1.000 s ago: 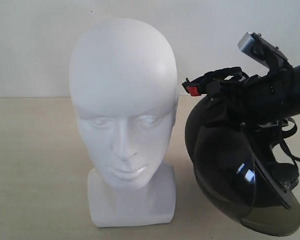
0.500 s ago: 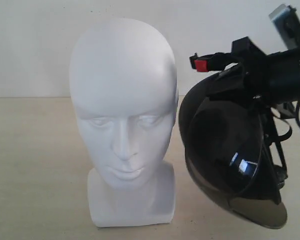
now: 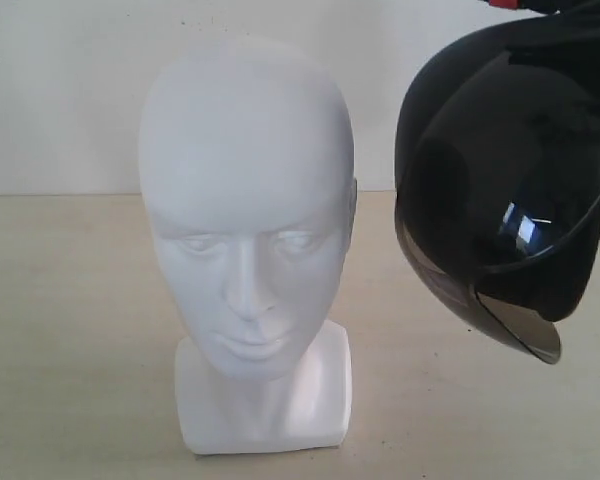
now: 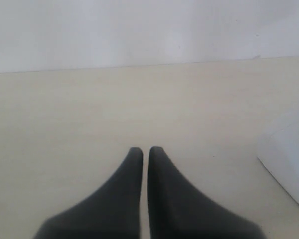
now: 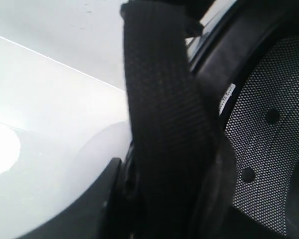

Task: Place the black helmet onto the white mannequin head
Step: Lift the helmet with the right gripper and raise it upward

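The white mannequin head stands upright on the table, face toward the exterior camera. To its right the black helmet hangs in the air at about crown height, apart from the head, its smoke visor pointing down. In the right wrist view my right gripper is shut on the helmet's black chin strap, with mesh lining close by. My left gripper is shut with nothing in it, low over the table beside the head's white base.
The beige table runs back to a plain white wall. A sliver of the red buckle shows at the top edge of the exterior view.
My right gripper has lifted the helmet from table level up to the height of the head's crown. The arm has mostly gone out of the exterior view. The head has not moved.
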Robot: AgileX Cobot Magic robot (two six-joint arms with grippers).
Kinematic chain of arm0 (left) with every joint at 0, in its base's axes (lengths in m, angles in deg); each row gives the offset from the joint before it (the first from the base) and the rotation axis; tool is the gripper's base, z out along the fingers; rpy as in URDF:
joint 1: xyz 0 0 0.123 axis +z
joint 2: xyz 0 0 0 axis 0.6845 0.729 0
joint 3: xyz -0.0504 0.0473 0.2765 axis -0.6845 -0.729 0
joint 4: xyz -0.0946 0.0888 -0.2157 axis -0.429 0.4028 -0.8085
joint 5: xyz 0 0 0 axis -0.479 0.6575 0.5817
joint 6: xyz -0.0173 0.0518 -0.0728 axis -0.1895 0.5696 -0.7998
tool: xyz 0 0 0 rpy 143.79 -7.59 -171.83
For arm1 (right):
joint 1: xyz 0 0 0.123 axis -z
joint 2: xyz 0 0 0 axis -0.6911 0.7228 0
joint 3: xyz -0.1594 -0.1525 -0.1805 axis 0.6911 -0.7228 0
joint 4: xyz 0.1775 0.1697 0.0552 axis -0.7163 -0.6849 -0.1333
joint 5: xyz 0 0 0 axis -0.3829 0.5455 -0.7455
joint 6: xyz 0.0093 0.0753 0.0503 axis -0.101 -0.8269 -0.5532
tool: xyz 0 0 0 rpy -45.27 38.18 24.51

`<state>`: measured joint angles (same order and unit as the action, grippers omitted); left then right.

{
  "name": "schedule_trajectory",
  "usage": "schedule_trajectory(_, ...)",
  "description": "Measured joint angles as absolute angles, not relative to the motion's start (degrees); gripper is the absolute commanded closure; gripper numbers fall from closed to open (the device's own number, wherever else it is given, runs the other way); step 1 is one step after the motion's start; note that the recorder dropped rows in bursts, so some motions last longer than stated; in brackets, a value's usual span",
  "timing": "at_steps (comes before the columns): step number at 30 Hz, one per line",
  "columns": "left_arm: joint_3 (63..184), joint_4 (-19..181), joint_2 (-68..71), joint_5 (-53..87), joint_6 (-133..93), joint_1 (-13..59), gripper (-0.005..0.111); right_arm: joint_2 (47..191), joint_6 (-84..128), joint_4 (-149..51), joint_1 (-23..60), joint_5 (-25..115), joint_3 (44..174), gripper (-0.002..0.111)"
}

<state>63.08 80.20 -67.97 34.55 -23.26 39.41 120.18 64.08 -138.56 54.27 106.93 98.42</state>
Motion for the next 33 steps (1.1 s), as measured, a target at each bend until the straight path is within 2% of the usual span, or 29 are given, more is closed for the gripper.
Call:
schedule_trajectory(18, 63.1, 80.2, -68.0, 34.5, -23.3, 39.4, 0.102, 113.6, 64.0, -141.5, 54.4, 100.8, 98.3, 0.108)
schedule_trajectory(24, 63.1, 80.2, -68.0, 34.5, -23.3, 39.4, 0.102, 109.3, 53.3, -135.5, 54.5, 92.0, 98.4, 0.108)
schedule_trajectory(29, 63.1, 80.2, -68.0, 34.5, -23.3, 39.4, 0.102, 103.0, 33.8, -120.8, 54.4, 83.0, 98.4, 0.108)
schedule_trajectory(33, 63.1, 80.2, -68.0, 34.5, -23.3, 39.4, 0.102, 98.8, 21.8, -109.2, 49.0, 73.4, 98.4, 0.108)
